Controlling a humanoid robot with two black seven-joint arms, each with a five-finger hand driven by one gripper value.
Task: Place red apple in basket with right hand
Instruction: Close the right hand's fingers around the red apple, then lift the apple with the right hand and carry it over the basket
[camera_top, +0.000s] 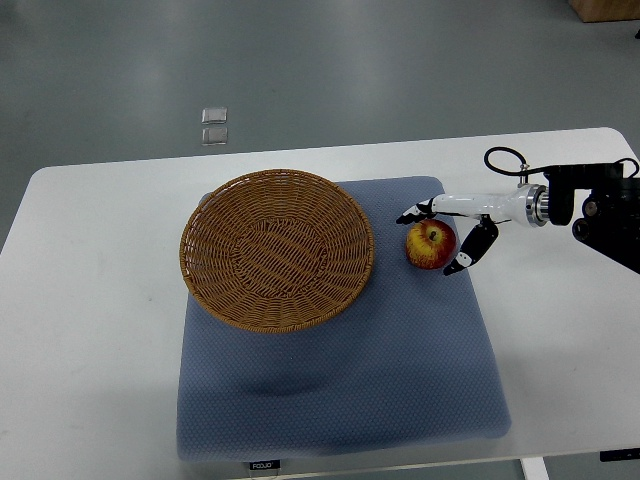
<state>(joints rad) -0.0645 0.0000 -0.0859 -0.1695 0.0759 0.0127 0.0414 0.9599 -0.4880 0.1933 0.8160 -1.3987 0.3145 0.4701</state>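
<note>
Apple (430, 245) upright, stem end up

Even, diffuse overhead light, fairly bright, slightly cool cast. White table (90, 330) is near clipping but keeps its edges. Soft shadows only: a faint one under the basket (277, 248) rim on the blue mat (340, 390), a small one beside the apple (430, 244). Dull sheen on the grey floor (300, 60), upper centre. Focus is decent mid-frame; fine weave slightly soft, possibly compression. Mild barrel bend at the table edges. Dark arm housing (610, 215) at right loses detail.
</note>
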